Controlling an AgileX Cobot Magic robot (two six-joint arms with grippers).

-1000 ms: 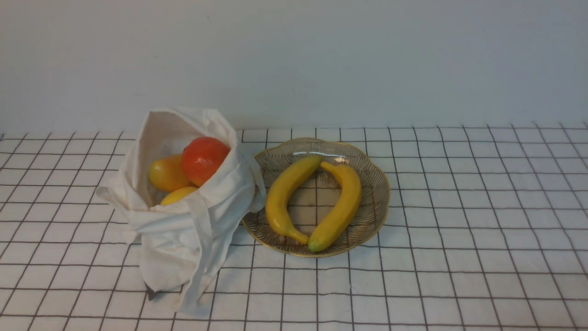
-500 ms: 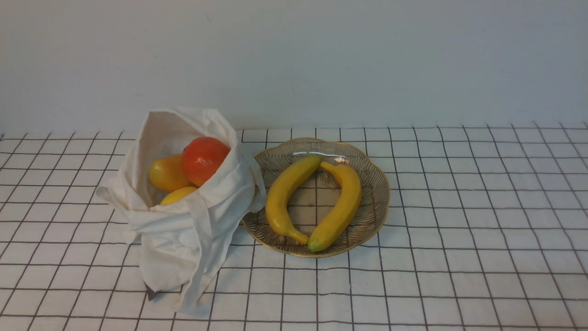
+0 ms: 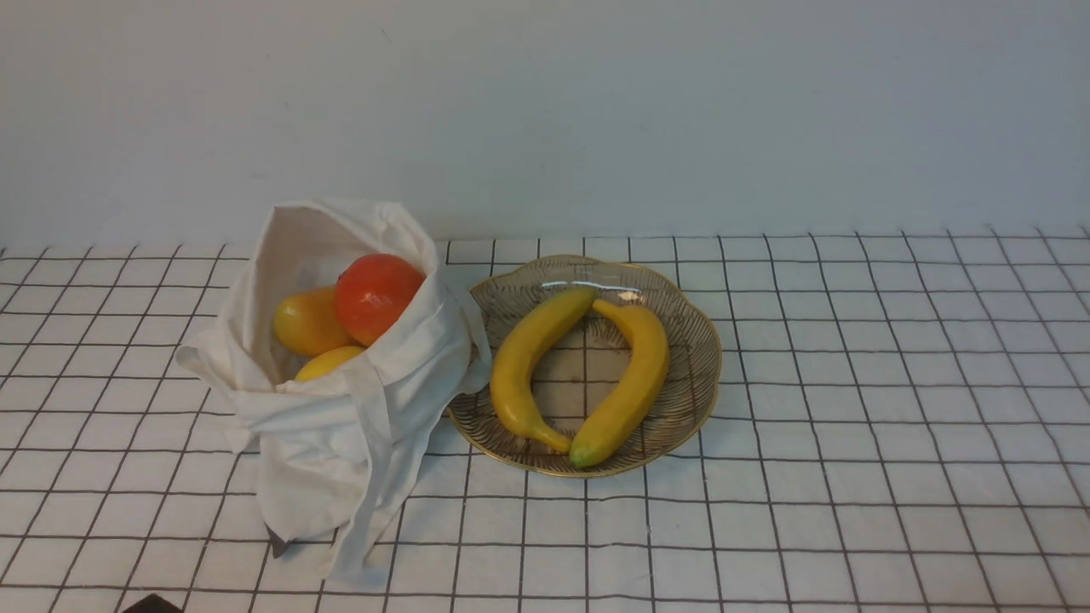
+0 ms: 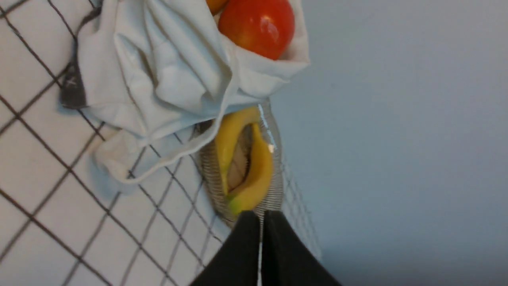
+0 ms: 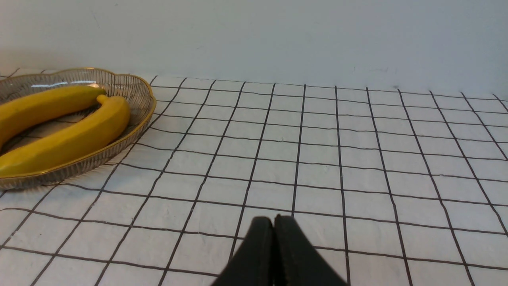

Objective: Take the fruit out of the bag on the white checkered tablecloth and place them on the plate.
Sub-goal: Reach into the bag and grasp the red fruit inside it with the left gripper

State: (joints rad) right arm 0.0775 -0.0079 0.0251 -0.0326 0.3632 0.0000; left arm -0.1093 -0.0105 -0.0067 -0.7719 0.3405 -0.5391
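Note:
The off-white cloth bag (image 3: 328, 434) stands open at the left on the white checkered tablecloth (image 3: 851, 383). In its mouth lie the round red-orange fruit (image 3: 377, 296), the oval yellow-orange mango-like fruit (image 3: 305, 322) and a smaller yellow fruit (image 3: 328, 362). The glass plate (image 3: 694, 358) with the gold rim sits just right of the bag. My left gripper (image 4: 262, 214) is shut and empty, near the table's front, short of the bag (image 4: 158, 79) and the red-orange fruit (image 4: 257, 26). My right gripper (image 5: 274, 218) is shut and empty, well above the cloth to the right of the plate (image 5: 137, 89).
Two long yellow bananas (image 3: 579, 375) lie on the plate, filling its middle. The bag's strap (image 3: 370, 502) hangs down its front onto the cloth. A plain pale wall (image 3: 596, 111) runs behind the table. A dark tip of my left arm (image 3: 152, 604) shows at the bottom edge.
A dark tip of my left arm has come into the front view at the bottom left edge. The bag, fruit and plate have not moved.

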